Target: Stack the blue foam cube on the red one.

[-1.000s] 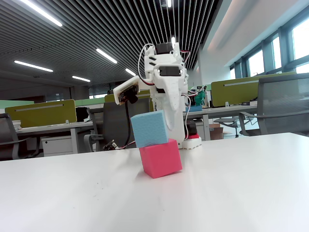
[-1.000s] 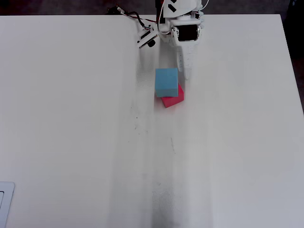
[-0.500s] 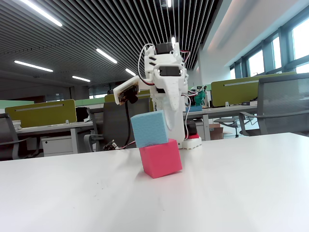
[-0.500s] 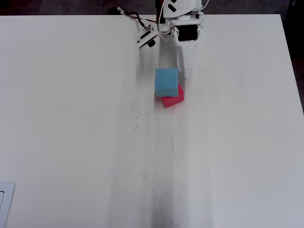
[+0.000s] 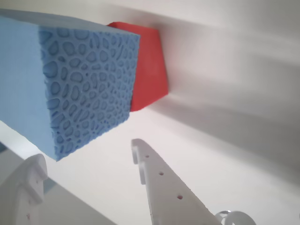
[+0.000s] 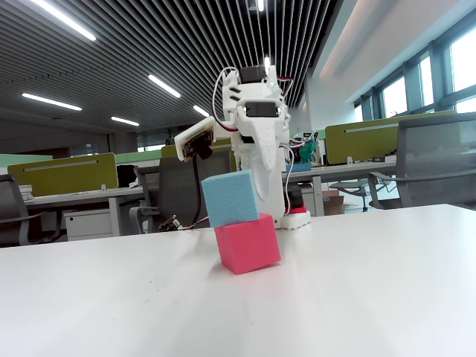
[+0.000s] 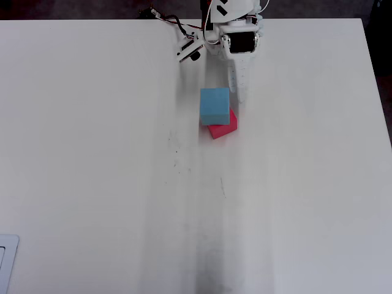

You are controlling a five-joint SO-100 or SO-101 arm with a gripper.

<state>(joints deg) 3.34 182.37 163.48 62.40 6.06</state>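
blue on red, claw clear

the blue foam cube (image 6: 230, 198) sits on top of the red one (image 6: 248, 243) just left of centre in the fixed view. it is set off toward the left, so part of the red top shows bare at the right. from overhead the pair lies in the upper middle of the frame, blue cube (image 7: 214, 105) covering most of the red cube (image 7: 223, 125), which peeks out at the lower right.

my claw (image 5: 89, 161) is spread wide and holds nothing. in the wrist view the blue cube (image 5: 65, 89) fills the upper left, apart from both fingers, with the red cube (image 5: 149, 65) behind it at upper centre.

i judge the stack made and the step in hand to be backing away. to do it well i should lift straight off without brushing the blue cube, since it is light foam and sits off-centre.

count: one blue cube, one red cube, one arm (image 6: 256, 141), all on one white table (image 7: 92, 184).
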